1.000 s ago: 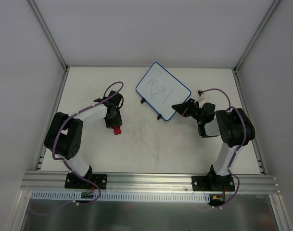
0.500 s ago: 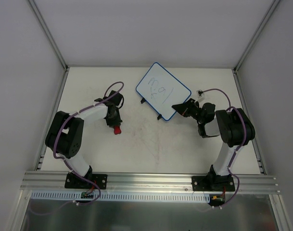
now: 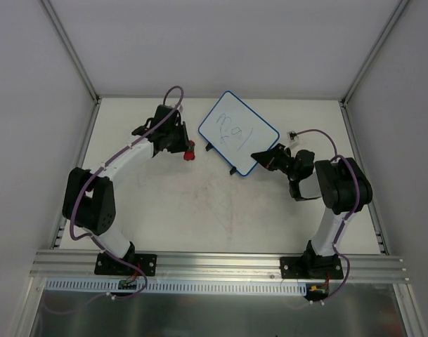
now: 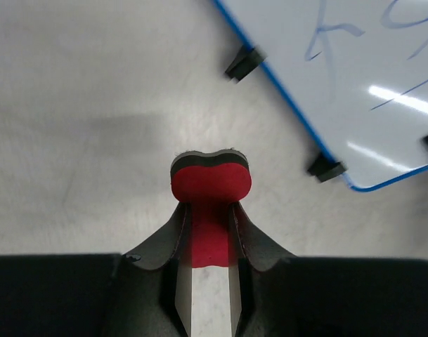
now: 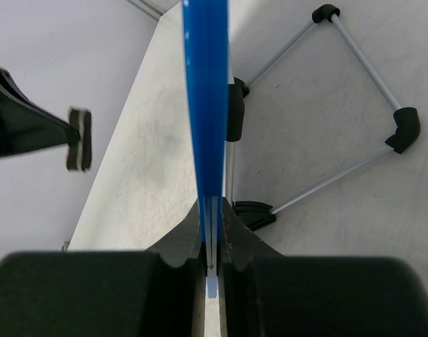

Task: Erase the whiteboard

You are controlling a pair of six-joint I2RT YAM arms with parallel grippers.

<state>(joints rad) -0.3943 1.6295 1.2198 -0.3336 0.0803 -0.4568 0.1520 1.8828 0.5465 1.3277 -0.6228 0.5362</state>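
The whiteboard (image 3: pixel 238 130), white with a thin blue rim and blue scribbles, stands tilted at the far middle of the table. My right gripper (image 3: pixel 256 156) is shut on its near right corner; in the right wrist view the blue rim (image 5: pixel 205 105) runs edge-on straight into my right gripper (image 5: pixel 211 219). My left gripper (image 3: pixel 183 147) is shut on the small red eraser (image 3: pixel 189 152), just left of the board and apart from it. From the left wrist, the eraser (image 4: pixel 211 184) sticks out ahead of my left gripper (image 4: pixel 210 226), above the table, with the whiteboard (image 4: pixel 354 77) up to the right.
The board rests on black feet (image 4: pixel 325 168) and a thin wire stand (image 5: pixel 367 64) behind it. White walls and metal posts (image 3: pixel 69 49) close in the cream table (image 3: pixel 199 203) on three sides.
My left gripper closed on the eraser, lifted it off the table's left middle and carried it away from me and rightward, up to the whiteboard's left edge. The right arm and board stayed still.
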